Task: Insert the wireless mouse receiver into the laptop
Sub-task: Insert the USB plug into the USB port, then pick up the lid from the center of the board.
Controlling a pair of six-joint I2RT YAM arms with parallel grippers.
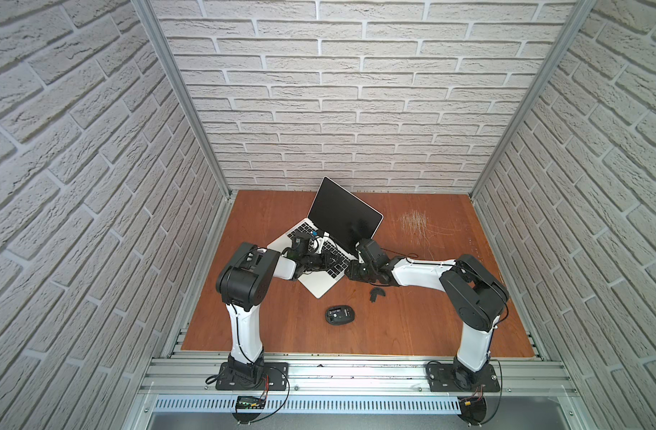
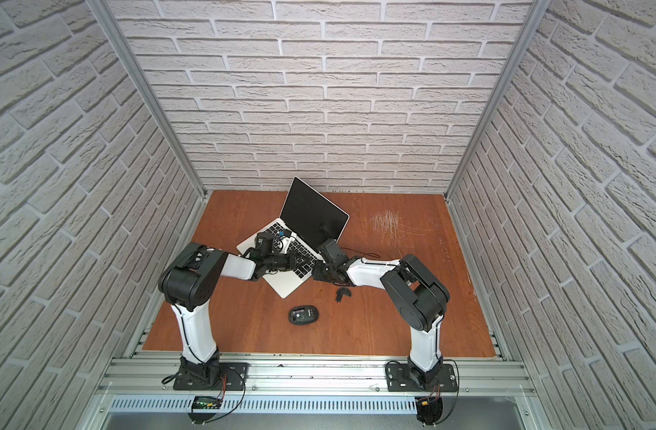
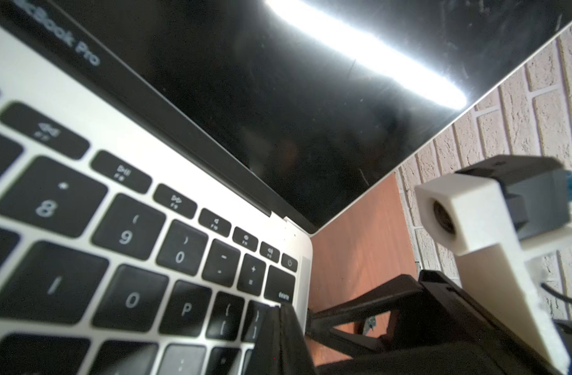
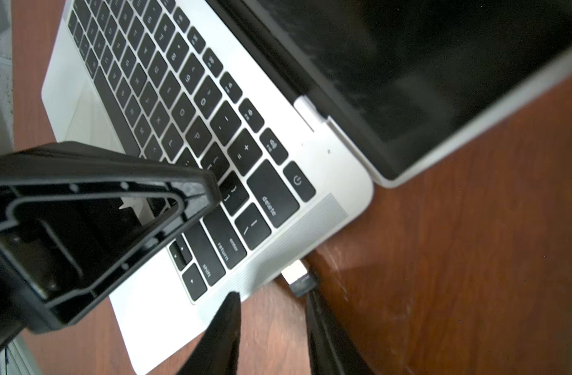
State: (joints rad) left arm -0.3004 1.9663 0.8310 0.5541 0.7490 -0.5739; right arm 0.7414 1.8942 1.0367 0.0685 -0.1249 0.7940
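Silver metal plug and a stubby dark cap: that is how the tiny wireless mouse receiver [image 4: 298, 276] looks to me from the right wrist view. It sits at the side edge of the slim silver laptop [image 4: 330, 152] with black keys, its plug end against that edge beside the speaker grille. I cannot tell whether it is seated in a port. My right gripper [image 4: 271, 293] has its jaws apart with bare wood between them. One black fingertip [image 4: 313, 303] is just beside the cap, and nothing is clasped. My left gripper [image 3: 279, 316] is clenched on nothing, its tip down over the bracket keys. On the reddish-brown wooden table [image 1: 430, 316], the oval black mouse [image 1: 340, 315] and the curved black cover piece [image 1: 375, 294] lie apart from the laptop.
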